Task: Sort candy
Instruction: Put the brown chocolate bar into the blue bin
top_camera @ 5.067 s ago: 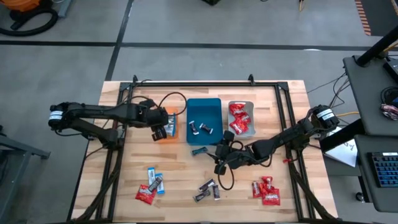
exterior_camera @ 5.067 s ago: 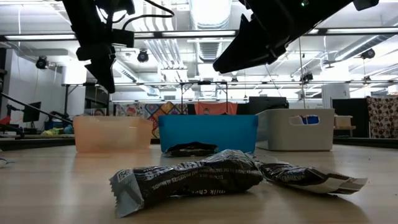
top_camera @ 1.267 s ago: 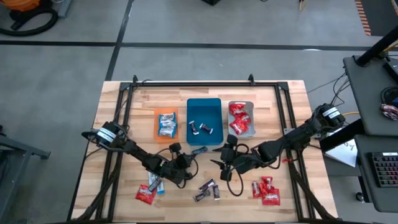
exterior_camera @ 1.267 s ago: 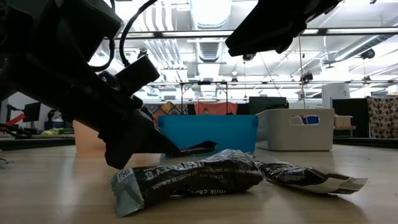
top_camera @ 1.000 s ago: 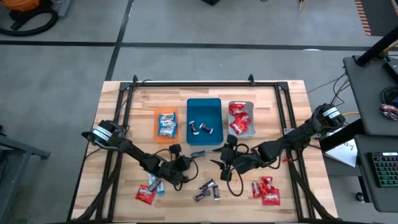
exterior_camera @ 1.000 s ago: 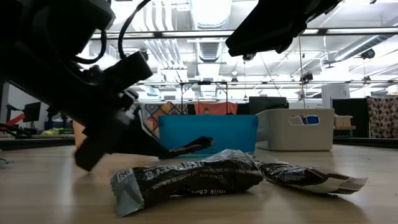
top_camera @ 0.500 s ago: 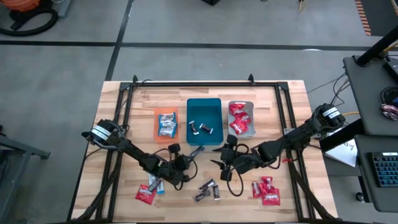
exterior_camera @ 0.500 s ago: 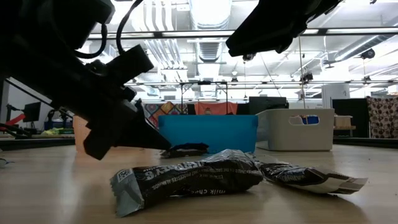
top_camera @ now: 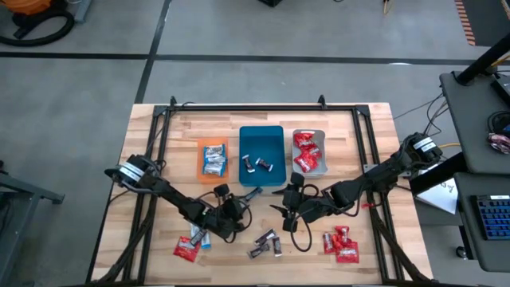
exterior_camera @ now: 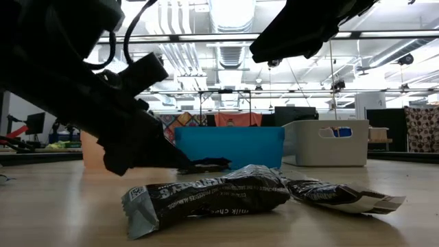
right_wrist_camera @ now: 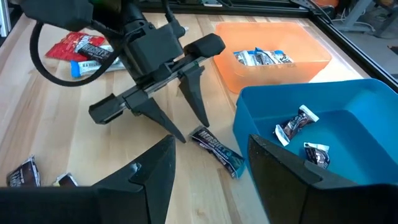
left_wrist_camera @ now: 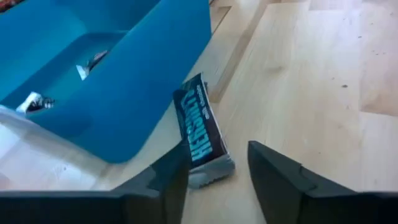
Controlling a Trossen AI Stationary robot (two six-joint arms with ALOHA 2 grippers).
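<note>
A dark-wrapped candy lies flat on the table against the teal tray's near wall. My left gripper is low over the table and open, a finger on each side of the candy's near end. My right gripper hangs open above the table, just right of the candy, holding nothing. The teal tray holds two dark candies, the orange tray holds blue-and-white candy, and the grey tray holds red candy. My left gripper's fingers slant down from the table's near left and stand on either side of the candy's near end. Whether one finger touches the wrapper, I cannot tell. The candy rests flat on the table.
Loose candies lie along the near side: red and blue-and-white ones at the left, dark ones in the middle and red ones at the right. A black frame rail runs along the far edge.
My left gripper has rolled a little and opened, letting go of the dark candy. The candy's end, which was raised off the table a second ago, has dropped, and the candy now lies flat beside the teal tray.
</note>
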